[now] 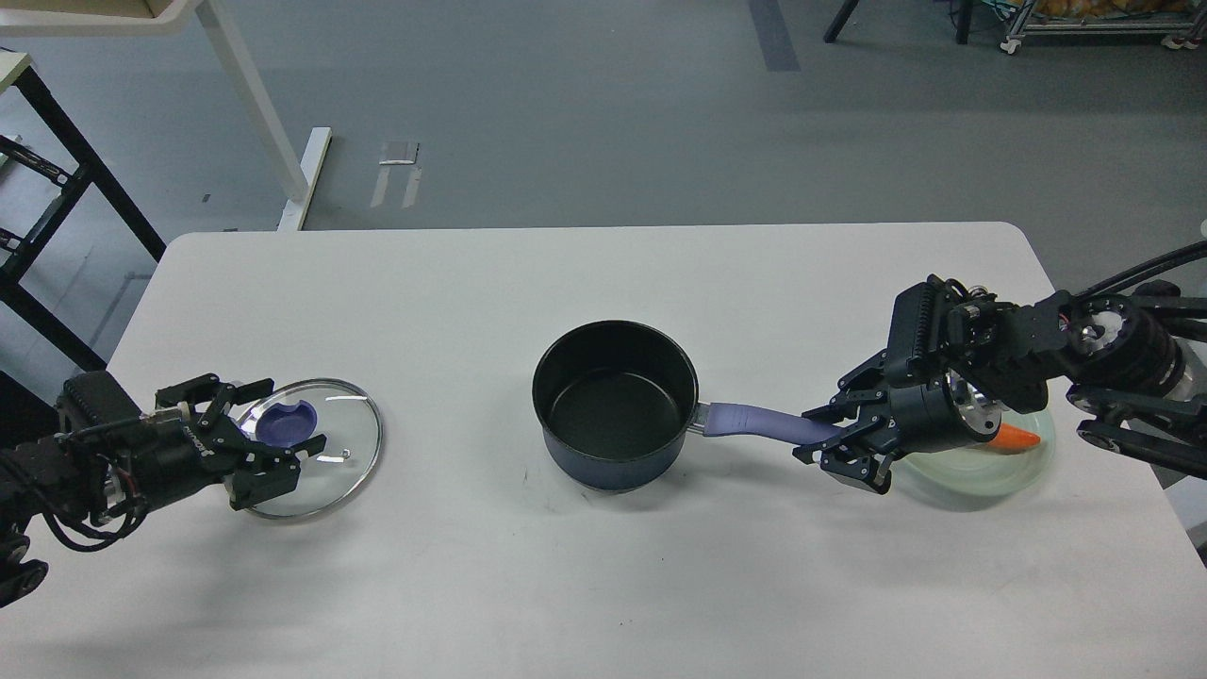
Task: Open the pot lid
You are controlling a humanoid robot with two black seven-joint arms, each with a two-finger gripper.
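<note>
The dark blue pot (pixel 615 405) stands uncovered at the table's middle, its purple handle (pixel 754 421) pointing right. My right gripper (pixel 837 441) is shut on the handle's end. The glass lid (pixel 325 471) with a purple knob (pixel 286 421) lies flat on the table at the left, apart from the pot. My left gripper (pixel 275 430) is open, its fingers spread either side of the knob, low over the lid.
A pale green plate (pixel 981 476) with an orange carrot (pixel 1018 438) sits at the right, partly under my right wrist. A white table (pixel 603 273) holds everything. A black frame and white table leg stand beyond the far left corner.
</note>
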